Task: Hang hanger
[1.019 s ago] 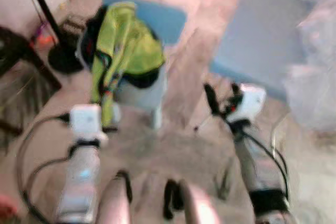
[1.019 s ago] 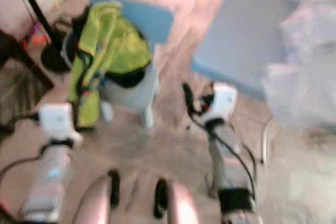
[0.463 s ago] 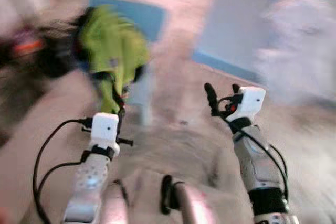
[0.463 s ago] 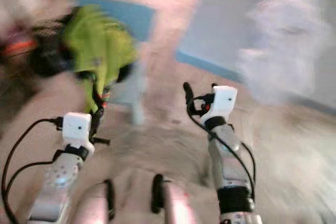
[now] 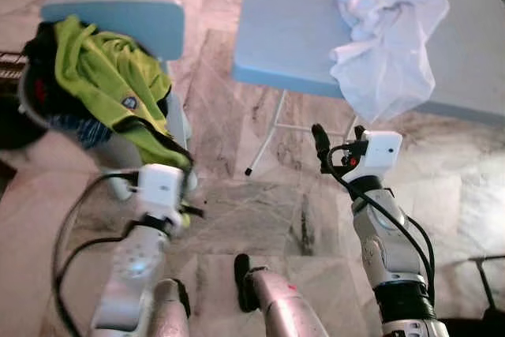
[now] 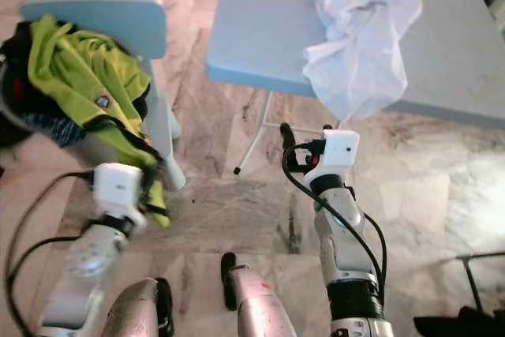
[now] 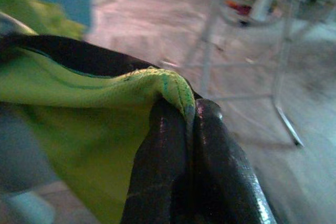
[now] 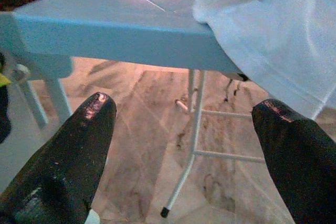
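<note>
At the far left a blue plastic chair (image 5: pixel 126 25) carries a heap of clothes, a lime-green garment (image 5: pixel 110 76) on top of darker fabric that is too bundled to sort out; the chair's seat and most of its legs are hidden under the pile. No hanger can be made out among the folds. The left gripper (image 7: pixel 190 129) is at the lower edge of that heap, hidden in the head views behind its own white wrist housing. In the left wrist view its two black fingers (image 7: pixel 163 145) are pressed together with a fold of the lime-green garment pinched between them.

The floor (image 5: pixel 260 219) is pale veined marble tile, and a bare stretch of it lies between the chair and the table. Low in the head views, the robot's own silver limbs cut off the nearest tiles.

Further right stands a light blue folding table (image 6: pixel 260 37) on thin white metal legs, its far side running out of view. A crumpled white cloth (image 5: pixel 387 29) lies on it and hangs over the near edge. The right gripper (image 8: pixel 184 129) is raised near that edge, apart from it, fingers spread wide and holding nothing, aimed at the space under the table. A dark stand shows at the lower right corner, cut off.
</note>
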Controlling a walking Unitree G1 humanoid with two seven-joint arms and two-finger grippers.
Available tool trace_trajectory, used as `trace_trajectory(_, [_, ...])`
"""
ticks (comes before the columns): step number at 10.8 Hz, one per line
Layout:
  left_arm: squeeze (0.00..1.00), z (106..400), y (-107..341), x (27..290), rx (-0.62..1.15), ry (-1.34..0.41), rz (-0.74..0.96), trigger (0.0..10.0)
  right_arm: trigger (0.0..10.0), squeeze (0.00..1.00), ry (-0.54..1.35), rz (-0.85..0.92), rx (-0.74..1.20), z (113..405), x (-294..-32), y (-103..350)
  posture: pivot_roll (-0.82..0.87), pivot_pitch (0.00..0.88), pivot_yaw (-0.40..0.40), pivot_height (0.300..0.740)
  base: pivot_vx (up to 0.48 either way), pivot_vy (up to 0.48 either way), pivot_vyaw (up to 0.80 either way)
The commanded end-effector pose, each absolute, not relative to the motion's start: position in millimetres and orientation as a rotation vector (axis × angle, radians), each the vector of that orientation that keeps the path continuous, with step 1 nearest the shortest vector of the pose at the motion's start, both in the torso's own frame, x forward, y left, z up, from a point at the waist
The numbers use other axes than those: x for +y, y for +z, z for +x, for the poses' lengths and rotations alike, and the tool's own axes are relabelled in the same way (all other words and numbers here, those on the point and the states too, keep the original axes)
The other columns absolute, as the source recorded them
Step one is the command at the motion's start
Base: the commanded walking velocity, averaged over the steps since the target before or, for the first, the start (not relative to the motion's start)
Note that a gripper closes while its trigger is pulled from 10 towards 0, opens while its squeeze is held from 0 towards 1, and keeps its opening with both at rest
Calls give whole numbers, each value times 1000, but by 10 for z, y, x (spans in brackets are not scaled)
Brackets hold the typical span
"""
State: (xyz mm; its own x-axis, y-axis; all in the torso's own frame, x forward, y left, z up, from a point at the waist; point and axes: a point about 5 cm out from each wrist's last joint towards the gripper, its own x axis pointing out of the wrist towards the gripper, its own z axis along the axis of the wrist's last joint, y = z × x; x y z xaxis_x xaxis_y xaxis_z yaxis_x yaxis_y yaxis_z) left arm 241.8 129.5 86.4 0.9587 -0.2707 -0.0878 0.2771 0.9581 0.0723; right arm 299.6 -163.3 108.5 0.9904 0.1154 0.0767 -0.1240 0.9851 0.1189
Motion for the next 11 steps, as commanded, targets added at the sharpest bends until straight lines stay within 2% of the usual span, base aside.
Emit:
trace_trajectory(1, [0,2290,700,1127,157,-414,124,10000,10000,0,93,117,-58,2977,-1697,1042,102,233,-114,740,0,0,-800])
trace_trajectory(6, [0,2252,753,1130,138,-470,113,10000,10000,0,67,102,-61,2967,-1725,1040,106,243,-112,740,0,0,-800])
trace_trajectory(8, [0,2150,733,988,187,-615,88,10000,10000,0,51,98,-64,2980,-1742,1042,106,243,-108,740,0,0,-800])
trace_trajectory(11, [0,2188,706,1099,186,-533,90,10000,10000,0,36,94,-60,2970,-1765,1033,103,249,-112,740,0,0,-800])
